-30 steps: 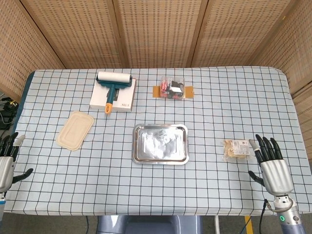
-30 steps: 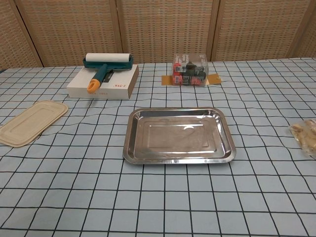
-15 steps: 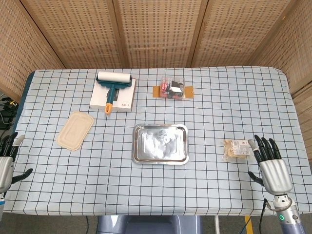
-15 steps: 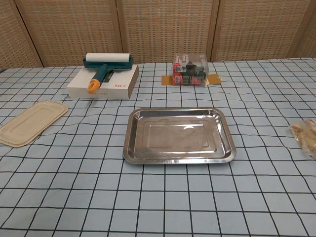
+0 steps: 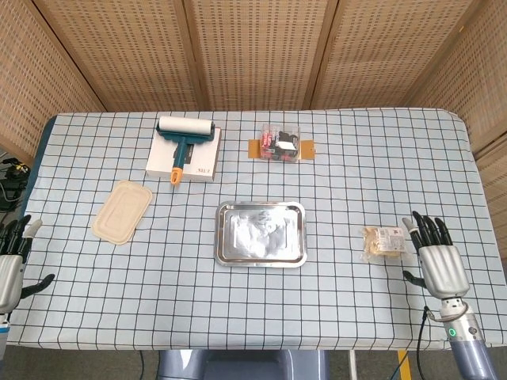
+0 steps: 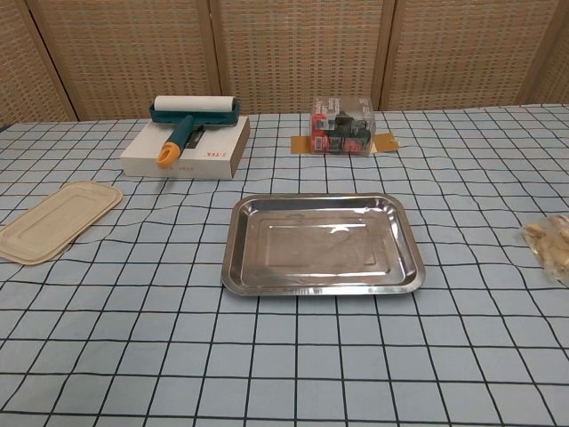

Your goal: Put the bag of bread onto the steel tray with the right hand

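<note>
The bag of bread [image 5: 384, 242] lies flat on the checked cloth at the right, its edge showing in the chest view as the bag of bread [image 6: 549, 244]. The steel tray [image 5: 261, 256] sits bare in the middle of the table, also seen as the steel tray [image 6: 321, 285]. My right hand [image 5: 435, 257] hovers just right of the bag, fingers apart and holding nothing, fingertips level with the bag's right edge. My left hand [image 5: 9, 261] hangs at the table's left edge, fingers spread, holding nothing. Neither hand shows in the chest view.
A teal lint roller [image 5: 183, 139] lies on a white box [image 5: 184, 157] at the back left. A beige lid [image 5: 122, 210] lies left of the tray. A clear box of small items [image 5: 281, 144] stands at the back centre.
My right hand has crept forward and slightly left, closer to the bag's right edge. The bag, tray and left hand have not moved.
</note>
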Controlling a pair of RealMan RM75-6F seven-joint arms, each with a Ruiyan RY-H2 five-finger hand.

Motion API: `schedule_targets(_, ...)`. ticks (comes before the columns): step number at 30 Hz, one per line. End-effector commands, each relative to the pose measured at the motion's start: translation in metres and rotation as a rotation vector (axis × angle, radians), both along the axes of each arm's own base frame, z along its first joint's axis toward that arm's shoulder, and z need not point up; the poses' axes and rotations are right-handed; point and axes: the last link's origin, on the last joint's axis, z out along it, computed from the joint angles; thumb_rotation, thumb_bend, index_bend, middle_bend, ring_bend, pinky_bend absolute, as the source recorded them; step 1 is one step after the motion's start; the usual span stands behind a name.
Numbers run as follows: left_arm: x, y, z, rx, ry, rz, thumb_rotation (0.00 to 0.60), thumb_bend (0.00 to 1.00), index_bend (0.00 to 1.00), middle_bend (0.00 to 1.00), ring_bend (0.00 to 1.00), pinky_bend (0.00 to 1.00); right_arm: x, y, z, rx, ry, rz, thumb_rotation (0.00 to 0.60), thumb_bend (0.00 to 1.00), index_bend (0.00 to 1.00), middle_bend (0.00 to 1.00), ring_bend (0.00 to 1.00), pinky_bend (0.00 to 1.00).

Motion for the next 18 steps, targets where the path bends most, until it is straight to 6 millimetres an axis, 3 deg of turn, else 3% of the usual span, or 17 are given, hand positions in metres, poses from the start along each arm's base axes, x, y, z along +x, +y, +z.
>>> schedule_targets(1, 0.000, 0.001, 0.000, 0.001, -0.002, 0.001, 0.600, 0.07, 0.00, 0.00, 0.00, 0.00, -0.007, -0.023, -0.007, 0.059, 0.018, -0.099, 0.600, 0.08, 0.03, 0.00, 0.00, 0.00)
schedule_targets(12, -0.001, 0.001, -0.001, -0.006, 0.003, 0.002, 0.600, 0.07, 0.00, 0.00, 0.00, 0.00, -0.029, -0.043, -0.021, 0.111, 0.008, -0.227, 0.600, 0.08, 0.00, 0.00, 0.00, 0.00)
schedule_targets(18, 0.000, 0.002, -0.003, -0.008, 0.006, 0.000, 0.600, 0.07, 0.00, 0.00, 0.00, 0.00, -0.039, -0.053, -0.028, 0.113, -0.014, -0.256, 0.600, 0.08, 0.03, 0.00, 0.00, 0.00)
